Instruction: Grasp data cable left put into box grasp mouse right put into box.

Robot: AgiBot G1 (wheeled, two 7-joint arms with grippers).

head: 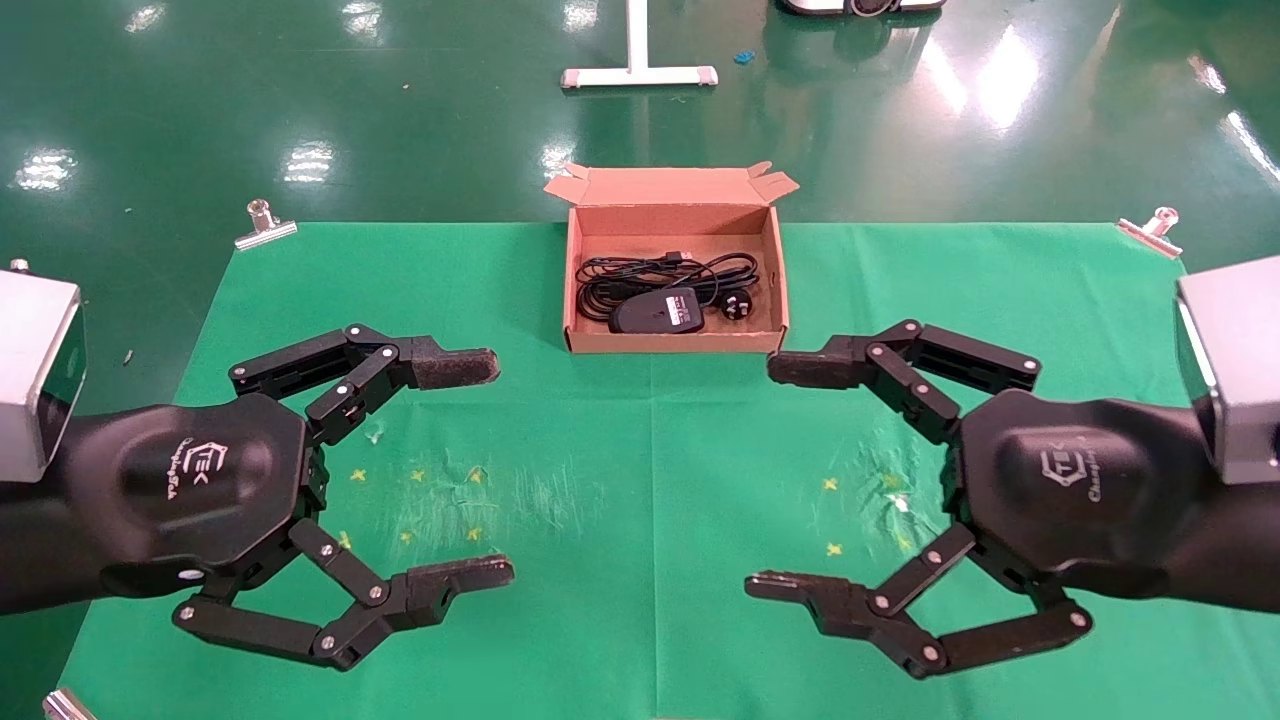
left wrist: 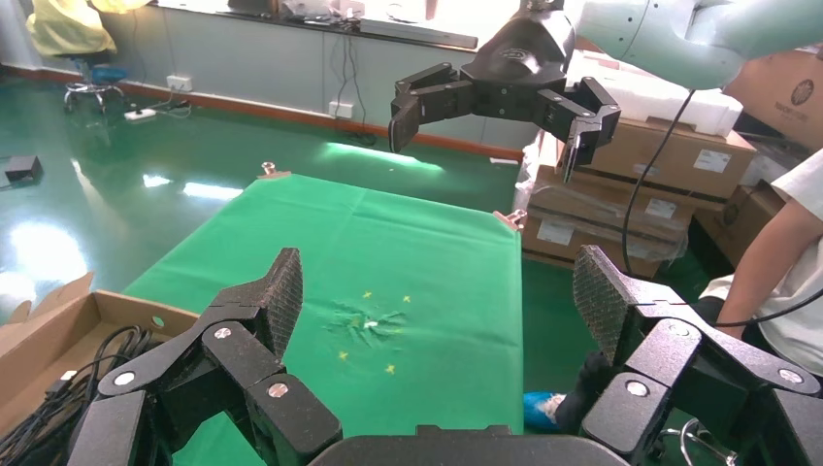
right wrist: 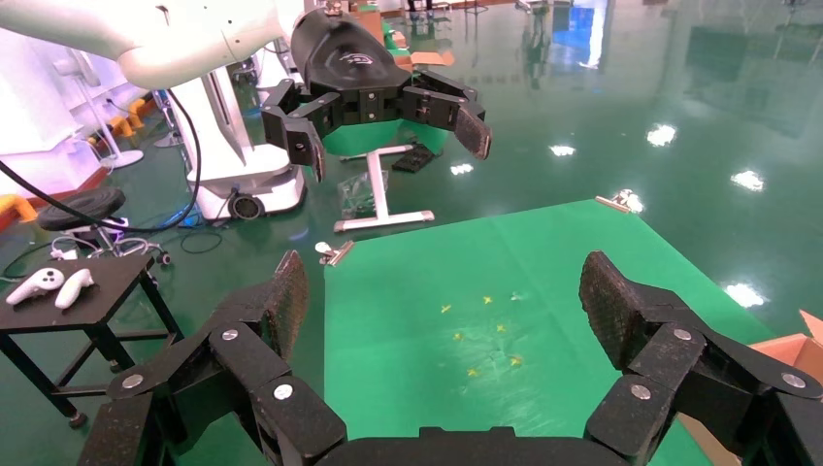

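My left gripper (head: 480,470) hovered over the near left part of the green cloth (head: 650,450), its fingers spread wide with nothing between them. My right gripper (head: 775,478) hovered over the near right part, facing the left one, equally spread and empty. The box (head: 770,290) sat at the far middle of the cloth, its flaps standing along its far edge. Inside it lay the data cable (head: 660,270), coiled along the far side with its pronged plug toward the right, and the mouse (head: 655,313), underside up with the white label showing, resting at the near side against the coil. Metal clips (head: 265,225) held the far corners of the cloth.
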